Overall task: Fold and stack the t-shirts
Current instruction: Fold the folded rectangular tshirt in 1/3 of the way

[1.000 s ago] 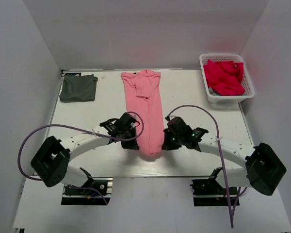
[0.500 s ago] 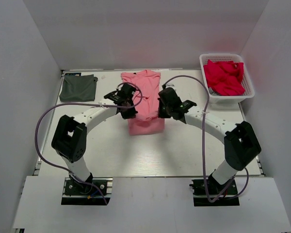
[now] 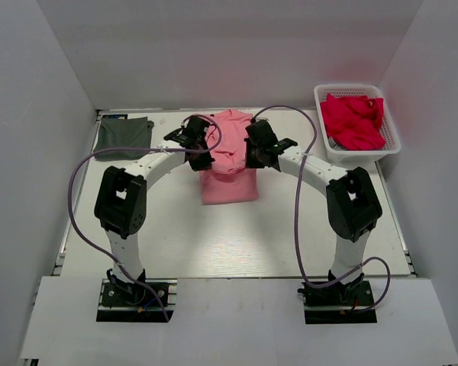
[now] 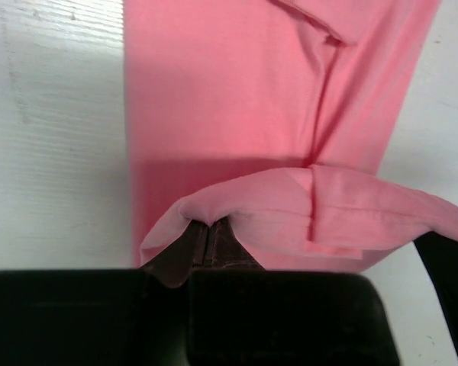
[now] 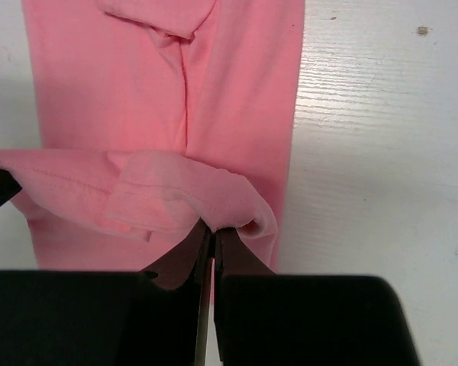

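Salmon-pink t-shirt [image 3: 229,187] now doubled over at mid-worktop [image 3: 305,229]. 1 s ago it lay full length with its hem at the near edge; the hem is now carried back over the collar half. Left fingers [image 4: 182,258] and right fingers [image 5: 185,258] are each pinched on a hem corner, and the edge is lifted off the lower layer. Dark grey t-shirt [image 3: 123,138] sits folded at the far-left corner, unmoved.

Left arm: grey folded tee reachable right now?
Likely not yet: the left end effector is shut on the hem of the pink tee. Once released, the grey tee lies close on its side, nothing between them.
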Controlling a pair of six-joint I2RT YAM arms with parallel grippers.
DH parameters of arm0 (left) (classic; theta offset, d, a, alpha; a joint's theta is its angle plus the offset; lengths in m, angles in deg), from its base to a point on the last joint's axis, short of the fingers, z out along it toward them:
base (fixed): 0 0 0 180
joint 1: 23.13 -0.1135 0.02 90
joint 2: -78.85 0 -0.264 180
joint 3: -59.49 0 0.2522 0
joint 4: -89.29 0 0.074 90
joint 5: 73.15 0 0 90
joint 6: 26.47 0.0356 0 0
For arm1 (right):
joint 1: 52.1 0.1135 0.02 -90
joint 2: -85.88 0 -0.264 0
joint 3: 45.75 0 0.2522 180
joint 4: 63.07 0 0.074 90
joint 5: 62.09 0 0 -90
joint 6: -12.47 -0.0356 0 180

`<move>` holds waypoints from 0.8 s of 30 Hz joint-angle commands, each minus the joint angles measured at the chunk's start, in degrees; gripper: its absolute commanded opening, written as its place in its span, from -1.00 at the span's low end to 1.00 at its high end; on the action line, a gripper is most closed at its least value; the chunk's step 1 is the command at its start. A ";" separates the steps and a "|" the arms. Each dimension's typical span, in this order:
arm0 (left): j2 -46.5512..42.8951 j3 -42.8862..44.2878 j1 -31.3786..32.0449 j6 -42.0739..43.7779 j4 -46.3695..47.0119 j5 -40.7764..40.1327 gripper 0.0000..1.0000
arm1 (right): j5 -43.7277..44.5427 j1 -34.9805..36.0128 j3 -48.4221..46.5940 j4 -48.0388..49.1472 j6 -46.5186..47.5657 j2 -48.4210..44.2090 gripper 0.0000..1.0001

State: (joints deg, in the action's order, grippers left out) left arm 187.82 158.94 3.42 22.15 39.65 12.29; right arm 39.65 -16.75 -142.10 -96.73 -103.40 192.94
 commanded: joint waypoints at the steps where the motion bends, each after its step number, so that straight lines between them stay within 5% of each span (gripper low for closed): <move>1: -0.08 2.29 -1.41 1.04 1.59 0.87 -1.00 | -1.29 -1.16 -3.90 -0.05 1.35 1.39 -1.00; 14: 8.71 9.31 -5.88 -0.27 2.13 2.01 -0.92 | -7.97 -5.03 -14.52 1.87 0.65 13.68 -0.95; 15: 9.50 10.54 -6.41 -0.27 2.82 2.01 -0.62 | -8.14 -5.21 -16.71 2.41 0.47 15.00 -0.81; 17: 12.74 16.68 -8.51 -0.80 3.44 1.48 -0.30 | -8.32 -7.04 -22.40 3.37 -0.41 16.50 -0.19; 18: 14.41 19.83 -9.31 -0.80 1.97 1.48 0.40 | -10.15 -7.66 -24.88 2.77 -0.41 19.21 -0.02; 20: 17.84 31.34 -11.41 -1.32 -2.24 1.48 0.99 | -11.13 -9.60 -33.15 0.14 -1.11 20.46 0.24; 23: 20.67 38.50 -12.74 -1.94 -7.89 2.79 1.00 | -15.17 -10.48 -31.60 -0.40 -0.94 18.71 0.81; 24: 19.71 37.11 -12.75 -1.94 -6.50 3.84 1.00 | -15.61 -10.57 -30.02 -0.23 -0.94 16.70 0.81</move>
State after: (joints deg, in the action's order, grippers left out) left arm 210.61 193.36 -8.14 21.03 37.02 14.58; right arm 27.68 -26.32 -172.19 -96.84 -104.28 213.73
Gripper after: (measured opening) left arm 0.994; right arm 0.889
